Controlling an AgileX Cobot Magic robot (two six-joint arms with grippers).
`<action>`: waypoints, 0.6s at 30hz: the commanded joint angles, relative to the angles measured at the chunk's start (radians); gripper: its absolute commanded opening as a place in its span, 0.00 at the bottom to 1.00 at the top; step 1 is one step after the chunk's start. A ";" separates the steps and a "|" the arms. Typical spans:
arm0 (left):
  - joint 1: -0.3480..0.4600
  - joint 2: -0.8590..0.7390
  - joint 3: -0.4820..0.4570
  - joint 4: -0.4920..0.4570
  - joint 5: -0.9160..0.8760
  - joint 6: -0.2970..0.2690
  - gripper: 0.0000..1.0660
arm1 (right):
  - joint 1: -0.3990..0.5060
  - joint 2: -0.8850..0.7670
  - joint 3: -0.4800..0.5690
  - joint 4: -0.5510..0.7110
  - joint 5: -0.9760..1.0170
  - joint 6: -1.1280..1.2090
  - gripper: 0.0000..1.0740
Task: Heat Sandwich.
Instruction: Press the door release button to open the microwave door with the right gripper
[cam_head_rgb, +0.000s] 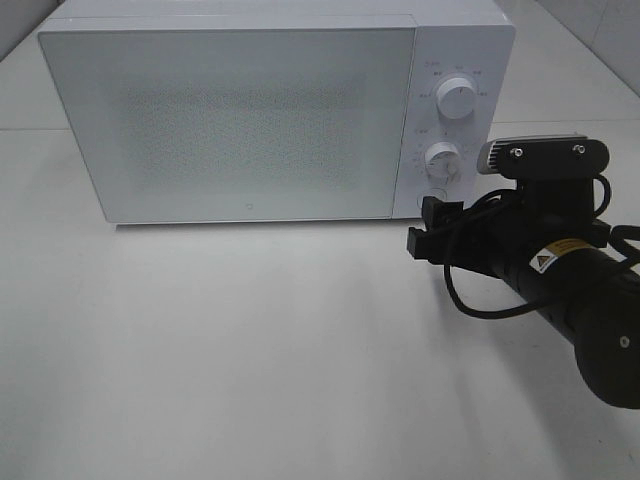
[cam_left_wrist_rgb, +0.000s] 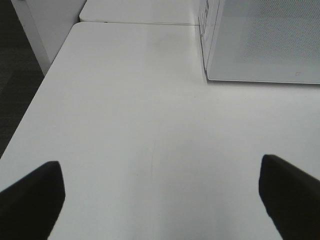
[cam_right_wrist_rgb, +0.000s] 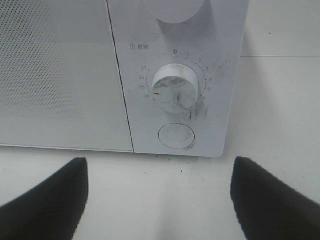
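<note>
**Door shut, both tools spread, sandwich out of sight**

You have the microwave (cam_head_rgb: 240, 110) standing at the far side of the white surface (cam_head_rgb: 250, 350), its door (cam_head_rgb: 230, 60) shut flush. The sandwich shows in none of your three views. The door's perforated window is pale and washed out, so you cannot tell what lies behind it.

Your right tool (cam_head_rgb: 422, 225) sits low and just in front of the control panel's bottom corner, near the round button (cam_head_rgb: 435, 197). In the right wrist view that tool (cam_right_wrist_rgb: 158, 180) has its two dark fingers (cam_right_wrist_rgb: 45, 200) spread wide apart, holding nothing, with the button (cam_right_wrist_rgb: 175, 136) and the timer dial (cam_right_wrist_rgb: 175, 94) framed between them. The dial's red mark is turned away from the red 0 above it. Dark smudges cover the dial and the panel beside it, and the upper dial (cam_head_rgb: 458, 98) is cut off in the wrist view.

From the high view you cannot tell whether the fingertips touch the panel. The wrist camera (cam_head_rgb: 543, 155) and a looping cable (cam_head_rgb: 470, 300) crowd that corner.

Your left tool (cam_left_wrist_rgb: 160, 170) is spread too, gripping nothing. Only its finger ends show, and it does not appear in the high view. Ahead of it runs a broad bare stretch of surface up to the microwave's corner (cam_left_wrist_rgb: 207, 70). On the side away from the microwave the surface's edge (cam_left_wrist_rgb: 35, 105) drops to dark floor, and a seam (cam_left_wrist_rgb: 140, 22) crosses farther on.
</note>
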 joint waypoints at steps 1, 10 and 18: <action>0.003 -0.022 0.002 -0.012 -0.009 -0.003 0.95 | 0.005 -0.003 0.002 0.005 -0.010 0.001 0.71; 0.003 -0.022 0.002 -0.012 -0.009 -0.003 0.95 | 0.005 -0.003 0.002 0.006 -0.005 0.345 0.71; 0.003 -0.022 0.002 -0.012 -0.009 -0.003 0.95 | 0.005 -0.003 0.002 0.000 -0.005 0.775 0.71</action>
